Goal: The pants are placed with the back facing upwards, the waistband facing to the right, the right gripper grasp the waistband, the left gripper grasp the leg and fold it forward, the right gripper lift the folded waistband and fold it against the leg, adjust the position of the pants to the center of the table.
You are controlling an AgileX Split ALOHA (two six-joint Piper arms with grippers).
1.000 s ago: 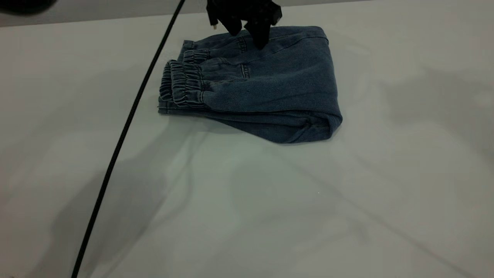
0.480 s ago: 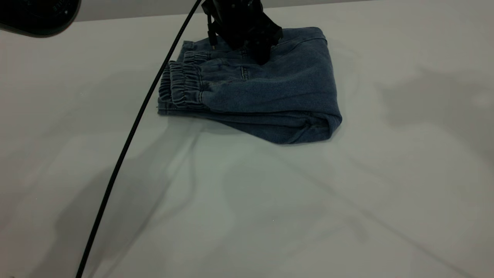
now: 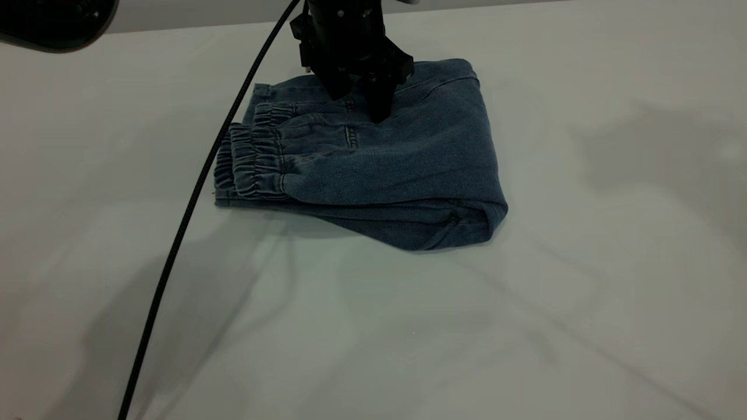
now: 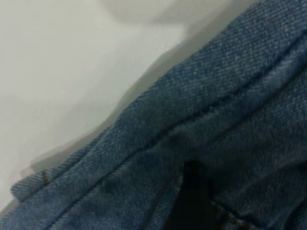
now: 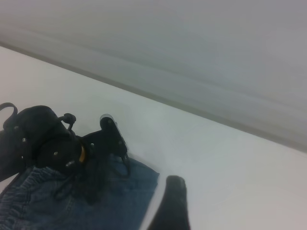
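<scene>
The pants (image 3: 397,169) lie folded into a compact bundle at the far middle of the white table (image 3: 408,338). Their ruched waistband (image 3: 251,160) is on top at the bundle's left end. No printed leg shows. My left gripper (image 3: 359,108) comes down from the far side, open, with both tips pressed on the denim near the bundle's far edge. In the left wrist view the denim (image 4: 201,124) fills the lower right of the picture. My right gripper (image 5: 171,206) is off the cloth, high above the table, and looks across at the left gripper (image 5: 91,158).
A thin black cable (image 3: 187,216) runs from the left arm diagonally down to the front left edge, passing just left of the waistband. A dark rounded piece of the rig (image 3: 52,20) hangs at the top left corner. Bare tabletop surrounds the bundle.
The left gripper came down onto the denim, then moved toward the front and left. The folded pants slid with it by a small distance.
</scene>
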